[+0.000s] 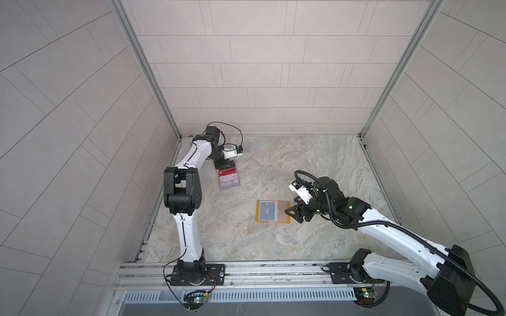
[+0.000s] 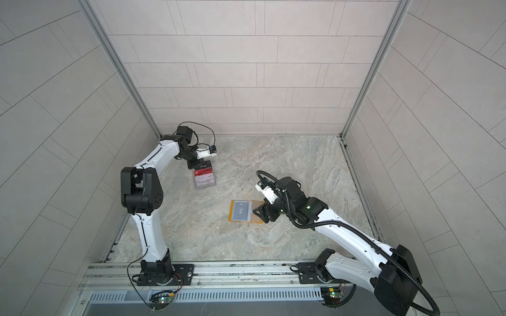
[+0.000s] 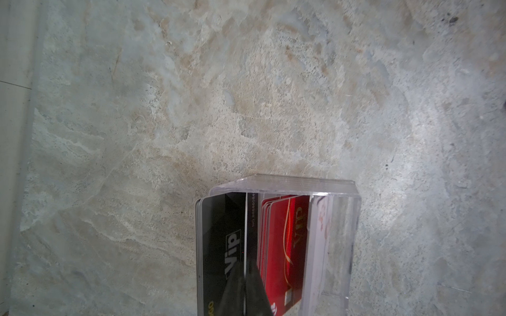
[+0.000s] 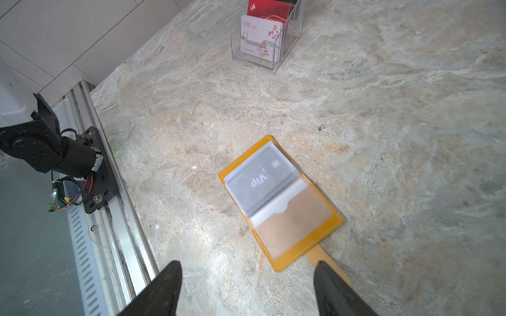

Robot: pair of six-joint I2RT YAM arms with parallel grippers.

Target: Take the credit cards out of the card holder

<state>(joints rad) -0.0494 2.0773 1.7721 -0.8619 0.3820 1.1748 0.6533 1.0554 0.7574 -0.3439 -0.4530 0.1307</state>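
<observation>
The left hand (image 1: 226, 165) is at the back left of the table (image 1: 315, 164), close to the left wall rail, and points down into the clear stand (image 1: 230, 187). In the left wrist view its fingers (image 3: 232, 290) are pressed together. A thin pale edge rises from between them, and I cannot tell whether they grip it. Beside them the stand holds a stack of dark Vip cards (image 3: 216, 232), then red cards (image 3: 284, 240), and a white card (image 3: 319, 232) at the front wall.

Bare marbled table runs from the stand to the card holder (image 1: 282, 216), so the two are well apart. The card holder lies open and flat near the middle of the table, with its edges roughly square to the front rail. On its left page the sleeved Vip card (image 1: 267, 210) sits inside a clear sleeve. The sleeve over its tan right page looks empty.

The right hand (image 1: 294, 212) is just beside the holder's right edge with its jaws wide and nothing between them. In the right wrist view one finger lies over the tab (image 4: 312, 253). There is open table behind this hand and to its right, up to the right wall.
</observation>
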